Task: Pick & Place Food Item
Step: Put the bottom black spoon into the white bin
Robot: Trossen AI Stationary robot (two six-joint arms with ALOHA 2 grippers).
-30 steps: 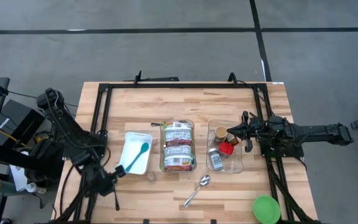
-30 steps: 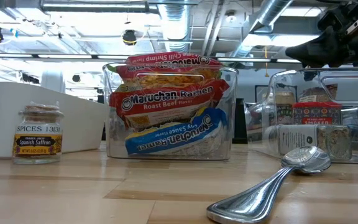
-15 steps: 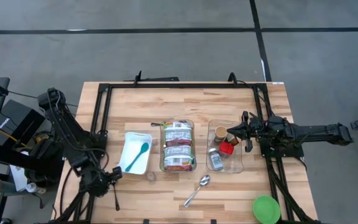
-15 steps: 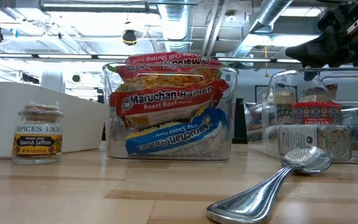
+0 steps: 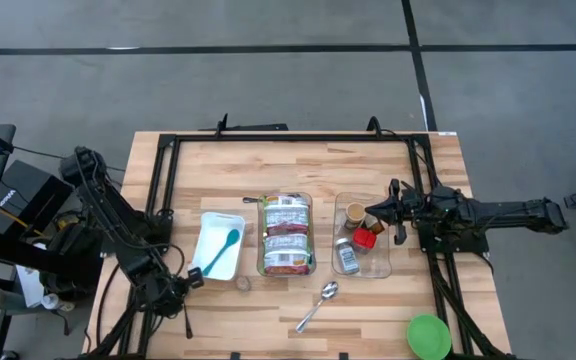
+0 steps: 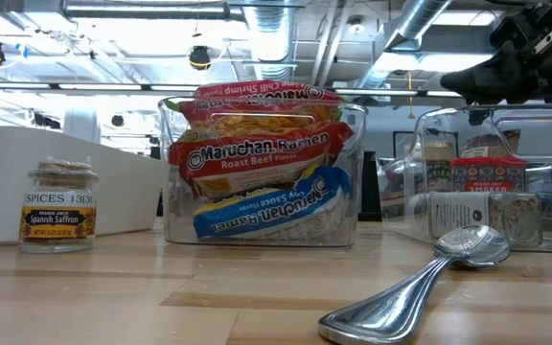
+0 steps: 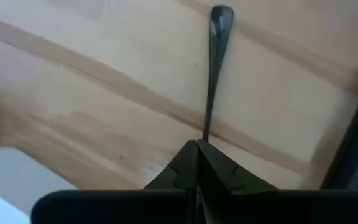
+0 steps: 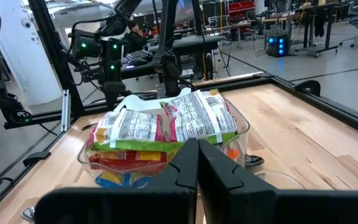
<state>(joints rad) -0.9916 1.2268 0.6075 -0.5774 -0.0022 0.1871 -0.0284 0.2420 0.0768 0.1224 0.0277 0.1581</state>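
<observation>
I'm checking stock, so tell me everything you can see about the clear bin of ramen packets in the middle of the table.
The clear plastic rectangular bin stands upright mid-table between the white tray and another clear bin of spice jars. It holds several Maruchan ramen packets stacked flat: a shrimp flavour on top, red roast beef in the middle, blue soy sauce lowest. Its walls are transparent with rounded corners. No claw touches it.

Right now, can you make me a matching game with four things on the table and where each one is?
Things:
1. teal spoon
2. ramen packets
3. metal spoon
4. green lid

Places:
A. near the table's front right corner
B. in the white tray
C. bare wood, in front of the bins
D. in the middle clear bin

Pairs: 1-B, 2-D, 3-C, 4-A
</observation>
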